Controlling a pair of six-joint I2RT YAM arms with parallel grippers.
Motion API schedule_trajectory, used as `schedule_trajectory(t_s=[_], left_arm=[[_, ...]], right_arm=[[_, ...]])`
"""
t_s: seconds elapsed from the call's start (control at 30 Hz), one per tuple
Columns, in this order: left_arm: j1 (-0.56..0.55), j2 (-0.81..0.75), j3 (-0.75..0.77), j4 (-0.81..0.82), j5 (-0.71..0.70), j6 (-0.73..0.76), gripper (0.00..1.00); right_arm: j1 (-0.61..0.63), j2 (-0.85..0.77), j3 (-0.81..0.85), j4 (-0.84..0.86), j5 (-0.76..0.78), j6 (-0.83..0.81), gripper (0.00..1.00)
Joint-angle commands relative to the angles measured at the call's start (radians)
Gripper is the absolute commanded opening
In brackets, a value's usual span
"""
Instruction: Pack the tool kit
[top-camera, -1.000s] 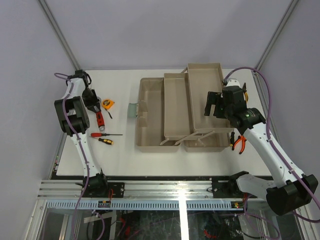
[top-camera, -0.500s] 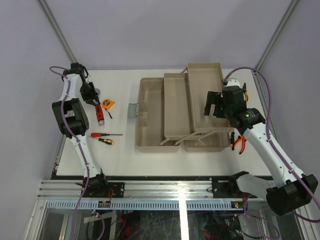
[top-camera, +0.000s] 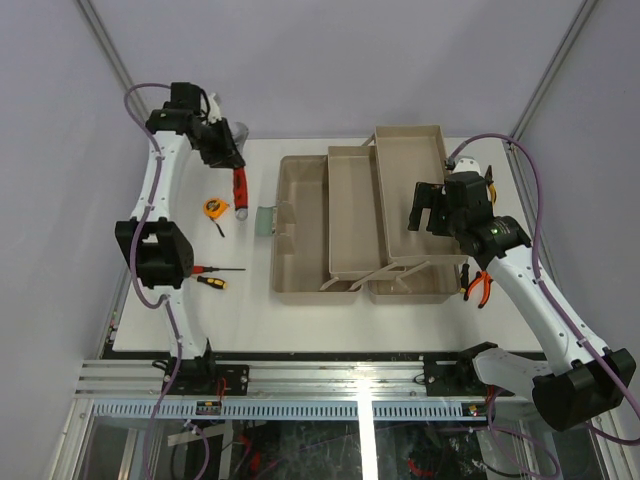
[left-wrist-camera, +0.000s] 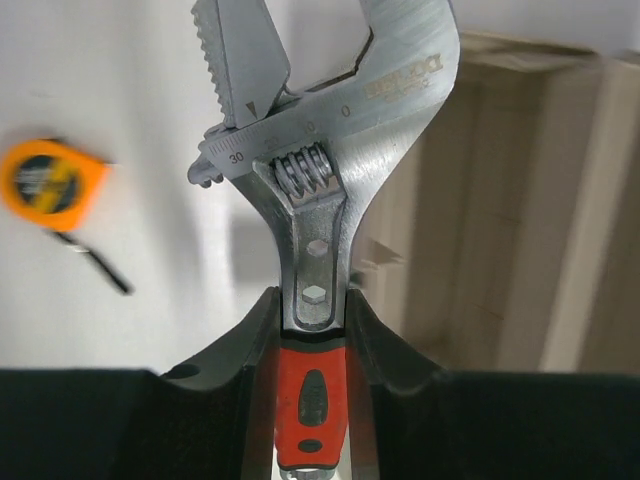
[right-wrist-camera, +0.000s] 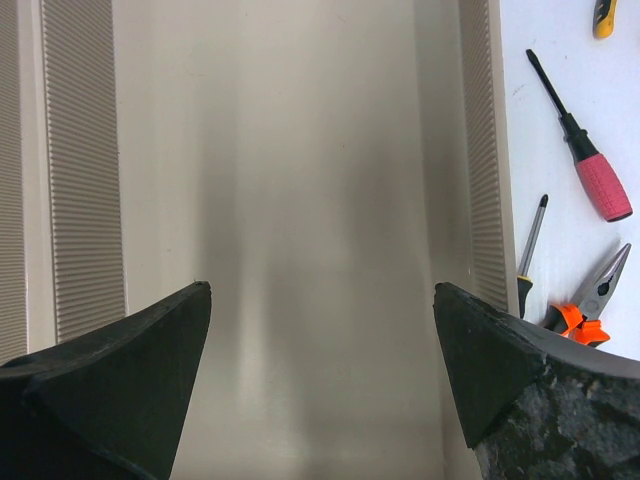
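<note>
Left gripper (left-wrist-camera: 313, 335) clamps its fingers on the red handle of an adjustable wrench (left-wrist-camera: 330, 150), held in the air just left of the open beige toolbox (top-camera: 300, 225), near its far left corner. Right gripper (right-wrist-camera: 315, 375) hangs with fingers spread wide over the toolbox's raised right-hand tray (top-camera: 405, 165). An orange tape measure (top-camera: 214, 207) lies left of the toolbox, and 2 screwdrivers (top-camera: 212, 270) lie off its near left side. Orange-handled pliers (top-camera: 478, 285) rest on the table (top-camera: 250, 320) just right of the toolbox, a red-handled screwdriver (right-wrist-camera: 598, 185) near them
</note>
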Motion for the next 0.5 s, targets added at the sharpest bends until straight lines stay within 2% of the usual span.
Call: schedule_trajectory(t_s=[0.0,0.2,0.37,0.47], left_arm=[[-0.1,-0.106,-0.03,0.117,0.147,-0.127,0.0],[-0.263,-0.138,-0.113,0.205,0.155,-0.234,0.0],[-0.319,-0.175,-0.272,0.347,0.176,-0.358,0.0],[-0.361,-0.163,-0.306,0.373,0.156,-0.383,0.0]], right_arm=[[-0.004,-0.021,0.005,-0.01,0.056,0.007,0.99],[-0.005,-0.041,0.005,-0.021,0.066,0.018,0.99],[-0.004,-0.065,-0.001,-0.03,0.074,0.03,0.99],[-0.004,-0.078,-0.005,-0.038,0.082,0.037,0.99]])
